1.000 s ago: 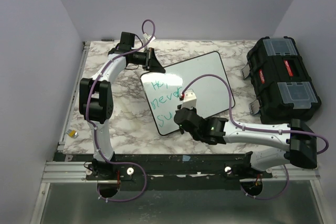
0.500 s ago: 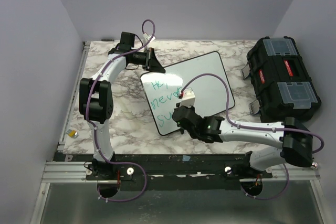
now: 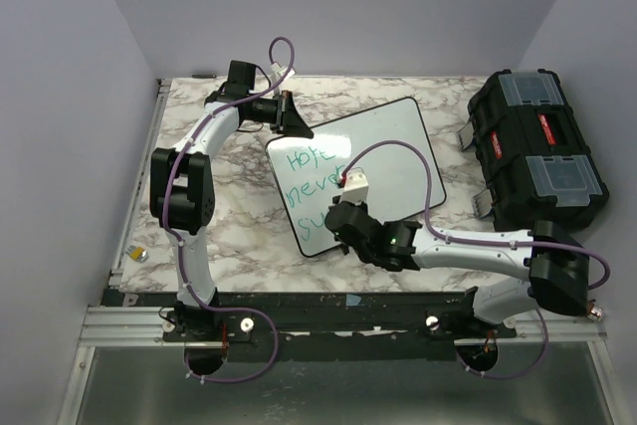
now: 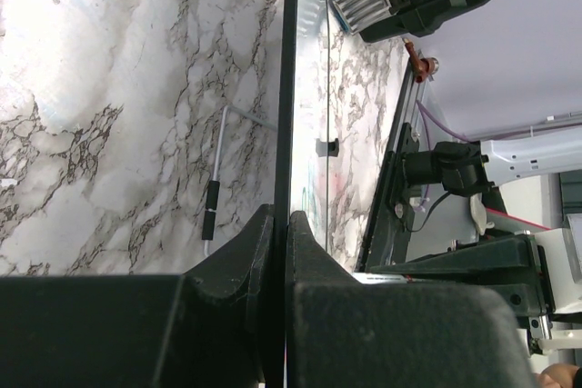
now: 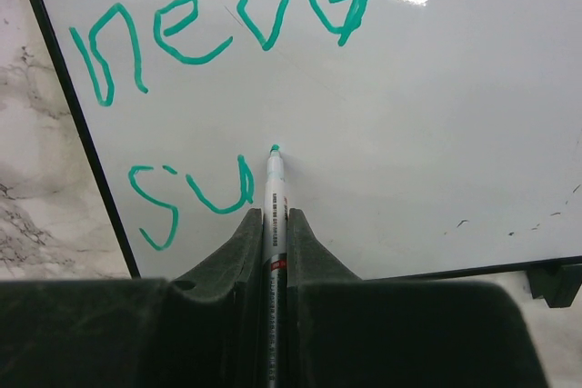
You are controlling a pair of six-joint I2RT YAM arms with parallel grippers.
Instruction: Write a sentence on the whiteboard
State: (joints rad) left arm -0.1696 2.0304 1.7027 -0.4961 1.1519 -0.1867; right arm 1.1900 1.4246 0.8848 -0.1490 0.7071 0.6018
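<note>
Sentence (image 5: 195, 34) on whiteboard (image 5: 436, 134) reads "Hope never su", so "rrender" looks left to write; right gripper (image 5: 275, 224) clenched on marker (image 5: 273, 190) just past the "u", left gripper (image 4: 277, 224) clamping whiteboard's edge.

Left arm (image 3: 182, 191) and right arm (image 3: 478, 246) have white links and black joints. A purple cable (image 3: 283, 40) loops along each.

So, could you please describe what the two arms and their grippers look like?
The left arm and right arm have white links and chunky black joints, with a thin purple cable looping along each. The left gripper and right gripper are matte black, with two wedge-shaped fingers. A small white box with a red mark sits by the right wrist.
</note>
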